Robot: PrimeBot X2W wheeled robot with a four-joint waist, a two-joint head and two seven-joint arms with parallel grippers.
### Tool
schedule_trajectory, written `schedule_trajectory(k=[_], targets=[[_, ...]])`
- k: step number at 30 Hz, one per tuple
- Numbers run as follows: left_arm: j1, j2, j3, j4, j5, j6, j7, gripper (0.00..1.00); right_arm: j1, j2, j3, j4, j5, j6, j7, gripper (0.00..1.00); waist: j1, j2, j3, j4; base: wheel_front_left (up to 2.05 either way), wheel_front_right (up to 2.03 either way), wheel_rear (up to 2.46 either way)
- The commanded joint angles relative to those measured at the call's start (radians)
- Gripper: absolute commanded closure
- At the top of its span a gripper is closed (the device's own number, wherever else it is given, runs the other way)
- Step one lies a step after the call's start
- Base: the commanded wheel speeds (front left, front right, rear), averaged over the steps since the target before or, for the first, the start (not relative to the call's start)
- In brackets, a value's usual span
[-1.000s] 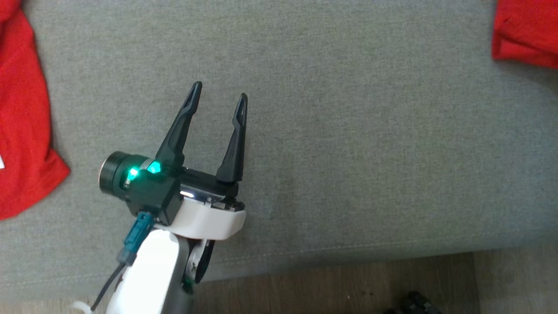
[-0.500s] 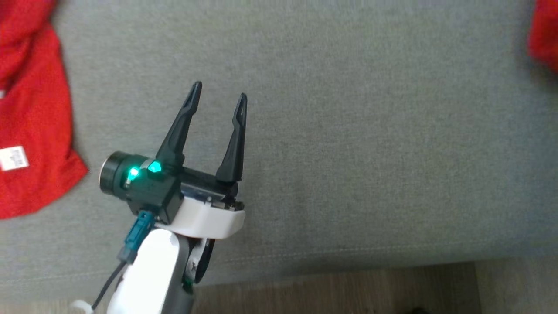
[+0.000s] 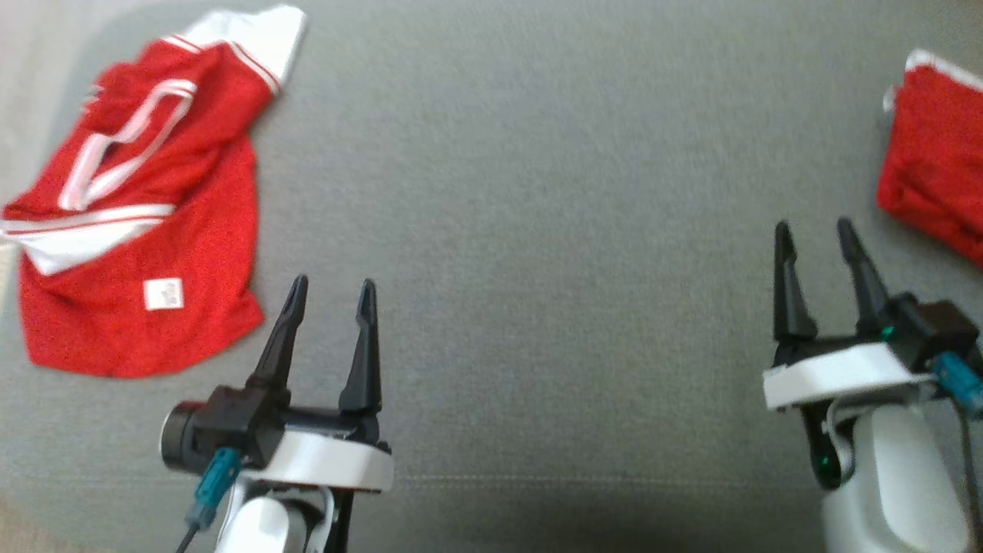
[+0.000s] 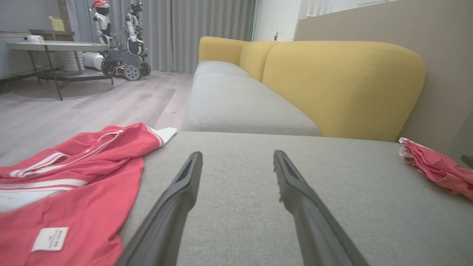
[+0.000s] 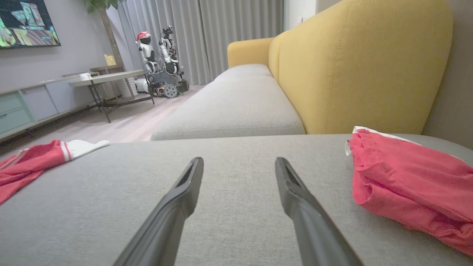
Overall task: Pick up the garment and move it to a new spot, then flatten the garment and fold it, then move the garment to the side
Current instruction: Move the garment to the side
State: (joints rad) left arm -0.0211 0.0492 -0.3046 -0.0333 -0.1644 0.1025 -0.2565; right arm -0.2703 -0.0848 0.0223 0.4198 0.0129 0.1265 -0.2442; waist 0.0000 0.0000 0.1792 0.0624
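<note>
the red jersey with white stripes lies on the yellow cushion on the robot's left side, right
No: the red jersey lies on the grey seat cushion, not a yellow one; yellow is the backrest behind. The left wrist view shows it. It is on the robot's left side.

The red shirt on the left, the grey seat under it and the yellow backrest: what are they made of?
Red shirt: thin, limp fabric, perhaps polyester sportswear; it lies in soft folds, with white stripes and a sewn label.
Grey seat: matt woven upholstery cloth; a fine speckled weave shows.
Yellow backrest: similar matt cloth over padding, judging by its rounded shape and stitched seam.
</note>
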Motion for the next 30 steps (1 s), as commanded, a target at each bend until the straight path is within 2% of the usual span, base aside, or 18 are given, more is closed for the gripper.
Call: schedule_trajectory(k=[1, 5, 9, 18, 30], targets=[[-0.007, 0.001, 0.043, -0.033, -0.003, 0.004, -0.005, 0.0, 0.006, 0.011, 0.036, -0.045, 0.021, 0.004, -0.015, 0.0, 0.0, 0.0, -0.086, 0.052, 0.0, 0.0, 0.0], [0.04, 0.001, 0.062, -0.041, 0.017, 0.0, -0.005, 0.0, 0.105, 0.025, 0.054, -0.194, 0.068, 0.004, -0.017, 0.0, 0.0, 0.0, -0.146, 0.072, 0.0, 0.0, 0.0], [0.083, 0.001, 0.071, -0.065, 0.038, -0.011, -0.005, 0.0, 0.222, 0.032, 0.025, -0.271, 0.067, 0.004, -0.017, 0.0, 0.0, 0.0, -0.188, 0.08, 0.0, 0.0, 0.0], [0.135, 0.001, 0.081, -0.086, 0.082, -0.038, -0.005, 0.0, 0.348, 0.034, 0.023, -0.3, 0.075, 0.004, -0.017, 0.0, 0.0, 0.0, -0.229, 0.069, 0.0, 0.0, 0.0], [0.148, 0.001, 0.086, -0.081, 0.115, -0.046, -0.005, 0.0, 0.364, 0.035, 0.036, -0.311, 0.09, 0.004, -0.018, 0.0, 0.0, 0.0, -0.227, 0.037, 0.0, 0.0, 0.0]])
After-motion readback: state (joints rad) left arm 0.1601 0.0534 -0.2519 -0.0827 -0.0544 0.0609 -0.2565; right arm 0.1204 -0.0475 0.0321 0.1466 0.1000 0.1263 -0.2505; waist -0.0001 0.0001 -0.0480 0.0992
